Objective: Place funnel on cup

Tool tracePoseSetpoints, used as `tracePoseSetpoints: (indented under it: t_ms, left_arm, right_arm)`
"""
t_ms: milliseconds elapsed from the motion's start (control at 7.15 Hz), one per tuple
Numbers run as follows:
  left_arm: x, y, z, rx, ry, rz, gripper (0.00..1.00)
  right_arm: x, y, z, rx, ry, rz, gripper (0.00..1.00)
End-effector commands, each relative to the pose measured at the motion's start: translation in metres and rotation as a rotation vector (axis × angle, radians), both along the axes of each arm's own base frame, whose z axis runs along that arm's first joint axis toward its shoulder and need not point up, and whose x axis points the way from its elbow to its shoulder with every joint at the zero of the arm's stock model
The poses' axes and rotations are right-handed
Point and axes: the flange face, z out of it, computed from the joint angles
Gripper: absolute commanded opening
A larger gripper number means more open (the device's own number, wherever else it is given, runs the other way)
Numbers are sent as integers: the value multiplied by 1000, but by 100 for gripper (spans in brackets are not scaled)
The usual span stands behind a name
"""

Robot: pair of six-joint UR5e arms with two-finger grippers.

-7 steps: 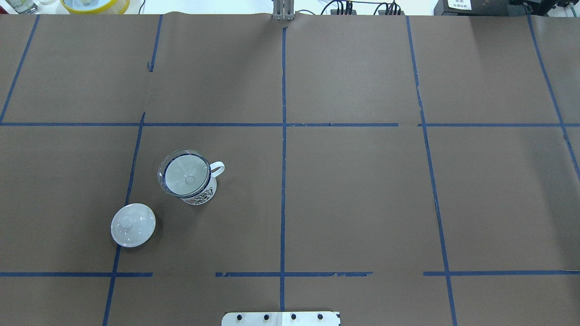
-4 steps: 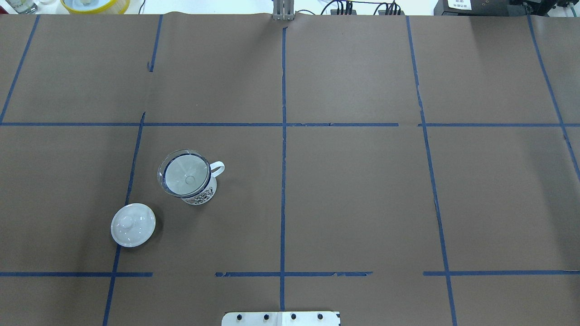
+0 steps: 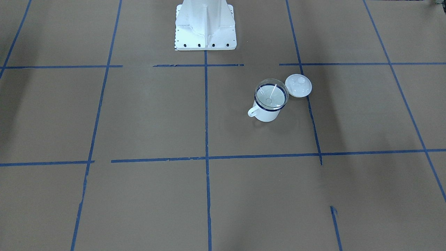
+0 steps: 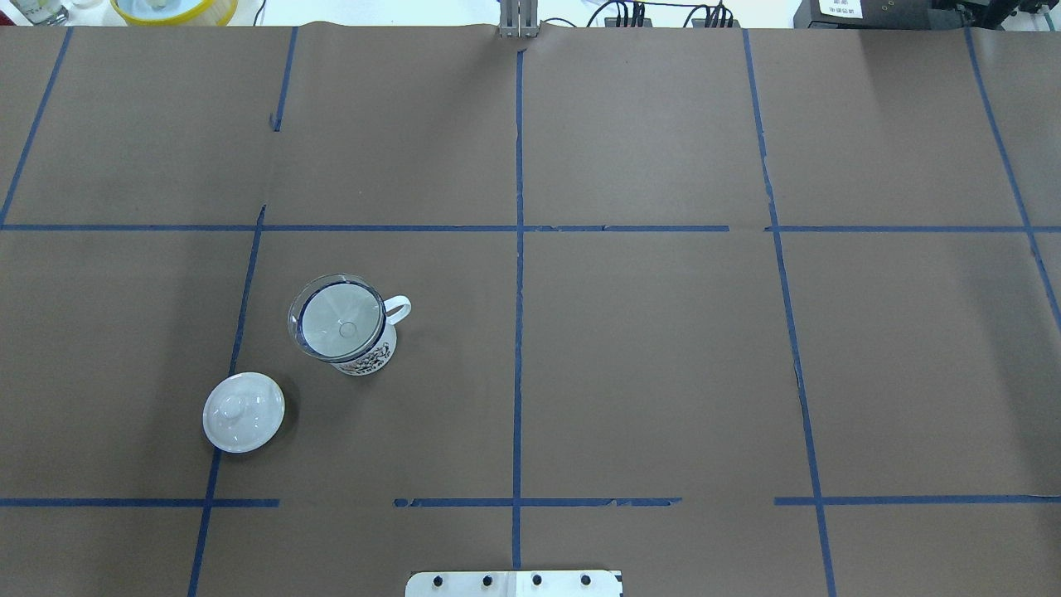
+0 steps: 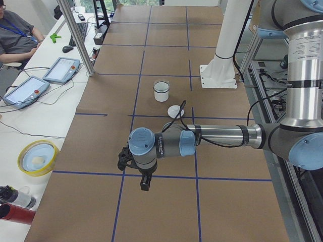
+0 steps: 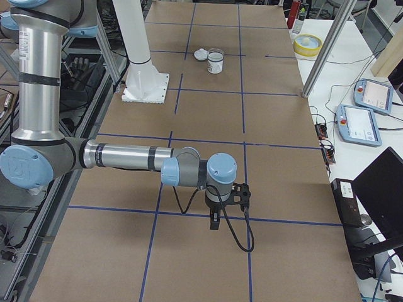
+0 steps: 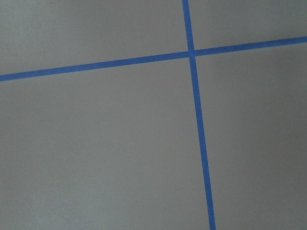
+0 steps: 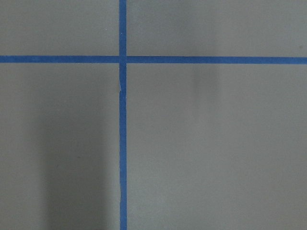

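The clear funnel sits upright in the mouth of the white cup, its cone resting on the dark blue rim. The pair also shows in the front-facing view, funnel on cup, and small in the side views. My left gripper hangs over bare table, well away from the cup; I cannot tell whether it is open or shut. My right gripper hangs far from the cup at the other end; I cannot tell its state either. Both wrist views show only brown paper and blue tape.
A round white knobbed lid lies on the table beside the cup, toward the robot. The white robot base stands at the table's near edge. A yellow bowl and tablets lie on the side bench.
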Motion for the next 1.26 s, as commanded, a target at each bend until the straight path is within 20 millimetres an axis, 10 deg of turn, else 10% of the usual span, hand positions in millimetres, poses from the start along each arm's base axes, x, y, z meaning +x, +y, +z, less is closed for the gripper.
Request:
tracePoseSetpoints:
  t_ms: [0,1119]
  left_arm:
    - [0,1,2,-4,3,0,100]
    - [-1,-1,-6,20,-8,2,100]
  right_arm:
    - [0,0,0,1,0,0,100]
    - [0,0,0,1,0,0,100]
